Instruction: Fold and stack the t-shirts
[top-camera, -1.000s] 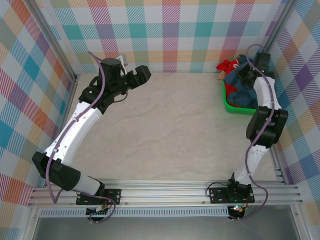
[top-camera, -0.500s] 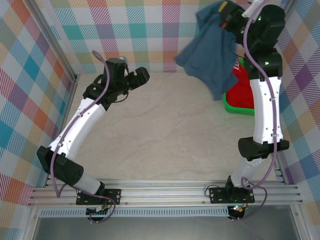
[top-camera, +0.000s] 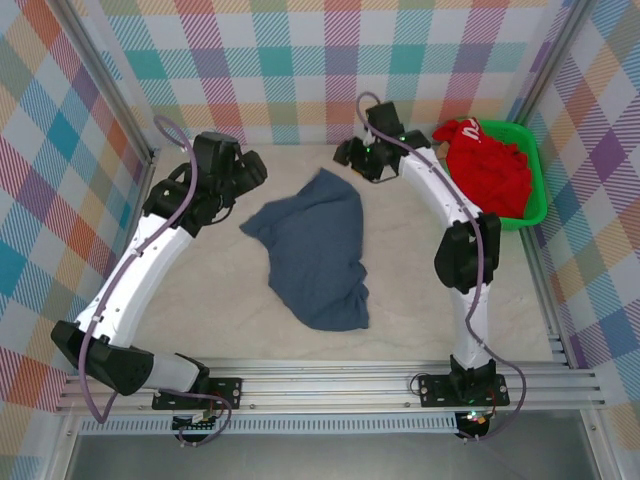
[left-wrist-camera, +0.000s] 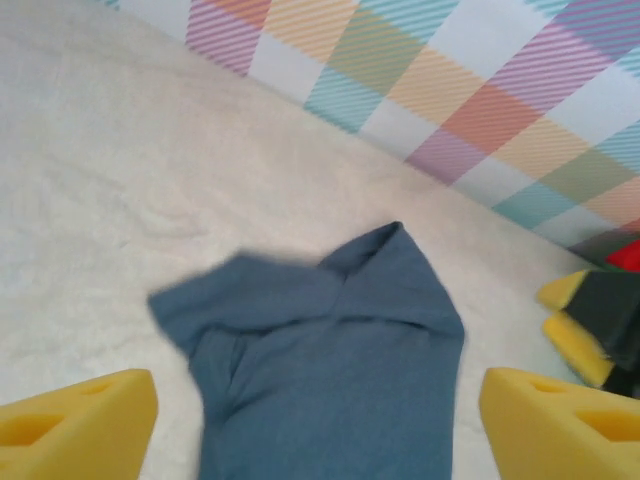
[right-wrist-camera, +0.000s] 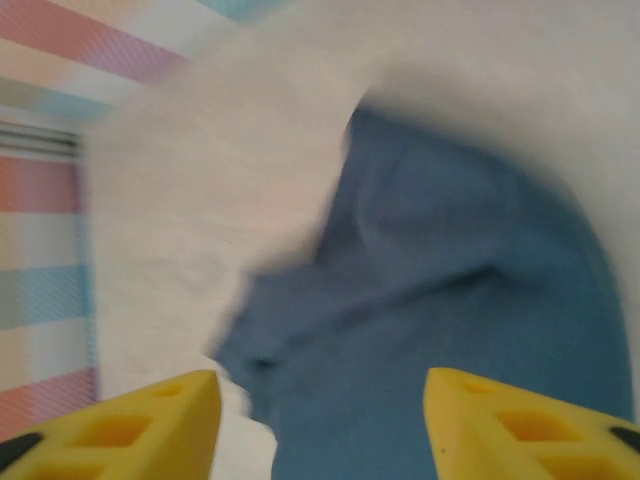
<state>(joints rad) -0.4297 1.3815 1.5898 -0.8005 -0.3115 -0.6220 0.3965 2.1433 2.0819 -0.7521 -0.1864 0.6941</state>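
Left end effector (top-camera: 250, 170): jaws wide apart, empty, left of frame centre. Right end effector (top-camera: 350, 155): jaws parted, grasping nothing, upper centre. Slate-blue t-shirt (top-camera: 310, 255): crumpled on worktop (top-camera: 420, 300), frame centre. Red t-shirt (top-camera: 490, 165): in green basket (top-camera: 537, 200), upper right

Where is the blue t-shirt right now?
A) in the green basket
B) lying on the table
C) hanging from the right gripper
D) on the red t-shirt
B: the blue t-shirt lies rumpled on the table, apart from the green basket.
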